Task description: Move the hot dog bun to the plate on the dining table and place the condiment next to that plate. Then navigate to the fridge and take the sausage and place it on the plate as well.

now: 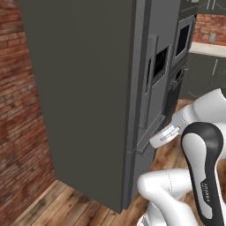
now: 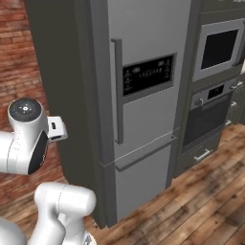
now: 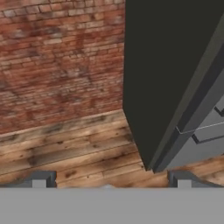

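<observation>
**Fridge shut ahead of you, gripper wide and empty**

In the hand view your gripper (image 3: 111, 181) has its two fingertips (image 3: 40, 180) spread wide, near the bottom corners of the picture, with nothing between them. They hang over the wooden floor (image 3: 65, 148). The fridge (image 3: 170, 78) stands beyond and to the right of the fingers, apart from them, no contact; its dark side panel and lower front corner meet the floor just above the right fingertip in that view. A brick wall (image 3: 57, 61) runs behind the floor on the left.

From the right base view the fridge (image 2: 143, 95) is tall, silver-grey, both doors closed. It has a black display panel (image 2: 148, 74) on the upper door, a long vertical handle (image 2: 117, 91) at that door's left edge, and a horizontal handle bar (image 2: 146, 153) along the top of the lower door. To its right sits a built-in microwave (image 2: 220, 48) above an oven (image 2: 210, 117).

In the left base view the fridge (image 1: 92, 97) shows mostly its dark side, the arm's white wrist just beside its lower front edge.
</observation>
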Available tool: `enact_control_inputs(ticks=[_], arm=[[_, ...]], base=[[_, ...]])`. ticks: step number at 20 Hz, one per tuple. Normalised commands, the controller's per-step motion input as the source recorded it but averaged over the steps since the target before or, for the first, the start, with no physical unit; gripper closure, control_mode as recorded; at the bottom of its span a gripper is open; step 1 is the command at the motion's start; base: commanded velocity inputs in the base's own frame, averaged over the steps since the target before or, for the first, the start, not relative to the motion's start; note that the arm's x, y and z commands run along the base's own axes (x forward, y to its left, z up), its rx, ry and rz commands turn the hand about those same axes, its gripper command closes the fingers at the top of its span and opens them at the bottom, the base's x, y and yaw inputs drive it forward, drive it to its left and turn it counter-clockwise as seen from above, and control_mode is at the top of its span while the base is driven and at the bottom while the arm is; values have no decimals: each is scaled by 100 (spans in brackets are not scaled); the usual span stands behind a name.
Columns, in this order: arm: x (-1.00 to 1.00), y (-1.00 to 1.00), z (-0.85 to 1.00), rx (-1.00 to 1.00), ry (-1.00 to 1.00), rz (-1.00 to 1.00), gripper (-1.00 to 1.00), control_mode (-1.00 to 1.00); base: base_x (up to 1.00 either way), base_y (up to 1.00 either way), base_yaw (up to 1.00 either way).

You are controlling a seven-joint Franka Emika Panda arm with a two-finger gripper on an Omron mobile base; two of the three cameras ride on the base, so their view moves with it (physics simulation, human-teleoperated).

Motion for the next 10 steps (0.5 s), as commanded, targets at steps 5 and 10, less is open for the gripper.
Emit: enact_control_inputs(ticks=[5, 10], arm=[[0, 0, 0, 0, 0, 0, -100, 100], [1, -29, -2, 3, -9, 0, -100, -100]], base=[[63, 0, 0], [11, -3, 0]])
